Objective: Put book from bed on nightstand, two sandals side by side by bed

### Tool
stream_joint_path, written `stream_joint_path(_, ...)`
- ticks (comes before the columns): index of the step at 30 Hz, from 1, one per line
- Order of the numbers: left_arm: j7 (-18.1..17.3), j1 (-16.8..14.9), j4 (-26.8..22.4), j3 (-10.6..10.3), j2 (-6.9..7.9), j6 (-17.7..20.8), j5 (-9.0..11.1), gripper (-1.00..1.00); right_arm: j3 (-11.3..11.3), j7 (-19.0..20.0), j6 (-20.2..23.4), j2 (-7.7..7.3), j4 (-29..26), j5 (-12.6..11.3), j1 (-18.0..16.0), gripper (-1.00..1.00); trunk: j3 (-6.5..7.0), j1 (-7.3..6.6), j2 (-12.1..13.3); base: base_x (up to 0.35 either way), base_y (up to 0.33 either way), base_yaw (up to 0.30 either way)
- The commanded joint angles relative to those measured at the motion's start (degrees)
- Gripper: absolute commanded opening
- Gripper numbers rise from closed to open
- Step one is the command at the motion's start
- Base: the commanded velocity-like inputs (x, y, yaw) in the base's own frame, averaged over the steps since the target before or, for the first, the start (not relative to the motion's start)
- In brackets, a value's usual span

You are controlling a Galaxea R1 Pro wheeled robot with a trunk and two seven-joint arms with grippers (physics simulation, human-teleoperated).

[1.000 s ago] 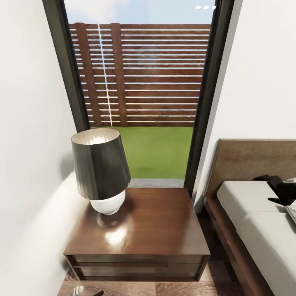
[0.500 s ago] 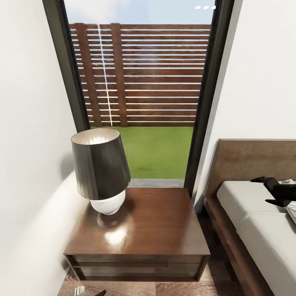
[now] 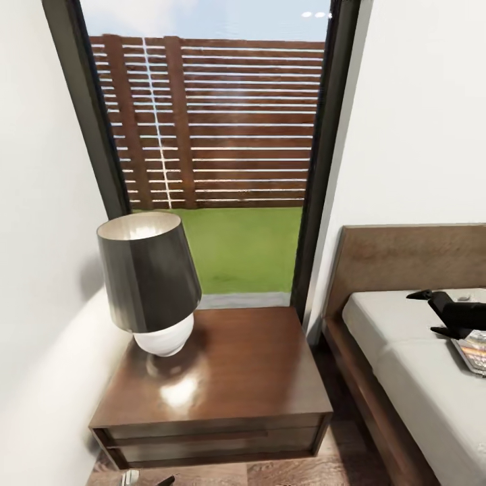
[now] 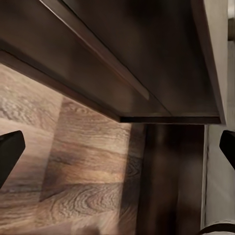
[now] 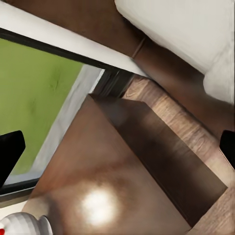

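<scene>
The bedroom's nightstand (image 3: 223,378) top is free beside the lamp (image 3: 148,283). The right end effector (image 3: 452,317), fingers spread and empty, should straddle the book (image 3: 474,351) squarely.

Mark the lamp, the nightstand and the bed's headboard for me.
Dark-shaded table lamp with white round base (image 3: 148,273): head view, shade's side.
Dark brown wooden nightstand (image 3: 250,364): head view, bare glossy top.
Brown wooden headboard (image 3: 405,256): head view, front panel.

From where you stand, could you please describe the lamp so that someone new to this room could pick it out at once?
Find the tall black-framed window with the slatted fence behind it; right below it stands the low dark wooden nightstand, beside the bed. The lamp sits on the nightstand's left rear corner, against the white wall. It has a dark flared shade on a round white base.
</scene>
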Motion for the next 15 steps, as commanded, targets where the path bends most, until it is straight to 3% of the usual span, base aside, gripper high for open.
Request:
stream_joint_path(1,-0.1,0.0,0.0,-0.3,0.04,0.6,0.6,1.00,0.0,-0.6,0.2,0.03,0.0,-0.5,-0.1,1.00,-0.06,-0.01,0.0,0.000,0.000,-0.250)
stream_joint_path(15,-0.3,0.0,0.7,-0.3,0.04,0.2,0.6,1.00,-0.1,-0.6,0.2,0.19,-0.5,-0.5,-0.1,1.00,-0.06,-0.01,0.0,0.000,0.000,-0.265)
